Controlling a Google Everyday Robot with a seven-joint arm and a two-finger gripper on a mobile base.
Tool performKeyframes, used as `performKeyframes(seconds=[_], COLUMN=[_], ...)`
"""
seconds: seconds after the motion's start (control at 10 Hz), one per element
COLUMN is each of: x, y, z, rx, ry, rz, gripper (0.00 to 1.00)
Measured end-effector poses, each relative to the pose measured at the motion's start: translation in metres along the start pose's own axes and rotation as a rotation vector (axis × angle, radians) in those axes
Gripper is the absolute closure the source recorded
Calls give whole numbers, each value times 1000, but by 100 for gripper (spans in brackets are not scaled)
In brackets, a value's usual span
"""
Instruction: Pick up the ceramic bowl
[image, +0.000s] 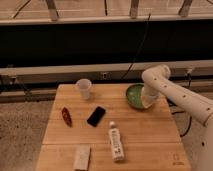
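Observation:
The ceramic bowl (134, 94) is round, shallow and green with a glossy lighter inside. It sits on the wooden table (145, 135) at the back right. My gripper (148, 101) comes in from the right on the white arm (175, 95) and is held above the bowl's right side, partly covering it. The white cup (84, 88) stands apart at the back left of the table.
On the table lie a black phone (96, 116), a small red packet (66, 116), a white bottle lying on its side (116, 144) and a pale block (82, 157). A dark wall with a railing and cables runs behind the table.

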Motion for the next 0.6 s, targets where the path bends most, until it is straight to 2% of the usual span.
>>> performKeyframes(seconds=[0.1, 0.4, 0.6], x=[1, 10, 19], y=[-4, -7, -3], z=[3, 11, 9], rx=[4, 1, 8], ry=[-7, -13, -19], rz=[9, 48, 76], gripper=[20, 20, 20])
